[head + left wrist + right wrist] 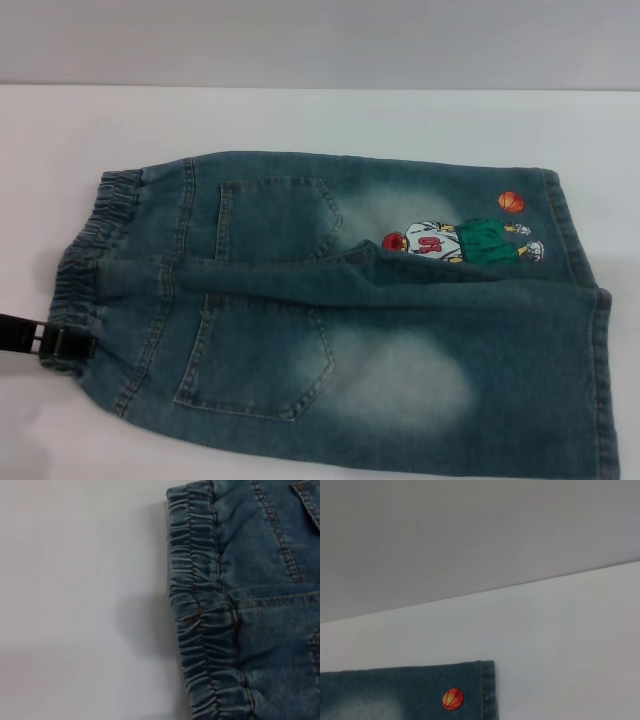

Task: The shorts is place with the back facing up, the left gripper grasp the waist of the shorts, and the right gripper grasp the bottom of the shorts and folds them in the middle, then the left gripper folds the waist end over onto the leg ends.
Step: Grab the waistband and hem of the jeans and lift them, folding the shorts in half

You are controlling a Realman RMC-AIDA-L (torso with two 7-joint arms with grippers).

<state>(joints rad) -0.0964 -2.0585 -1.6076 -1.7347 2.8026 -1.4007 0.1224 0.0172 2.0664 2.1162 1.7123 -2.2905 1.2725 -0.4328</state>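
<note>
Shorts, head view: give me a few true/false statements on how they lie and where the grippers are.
1. The shorts lie flat with the back pockets facing up. True.
2. The elastic waistband points to the robot's right. False: it is on the robot's left, the leg hems on the right.
3. The left gripper is at the waistband's near corner. True.
4. The right gripper shows in the head view, holding a leg hem. False: it is not in that view.
5. The basketball print is on the leg farther from the robot. True.
6. The shorts are already folded in half. False: both legs lie spread out.
</note>
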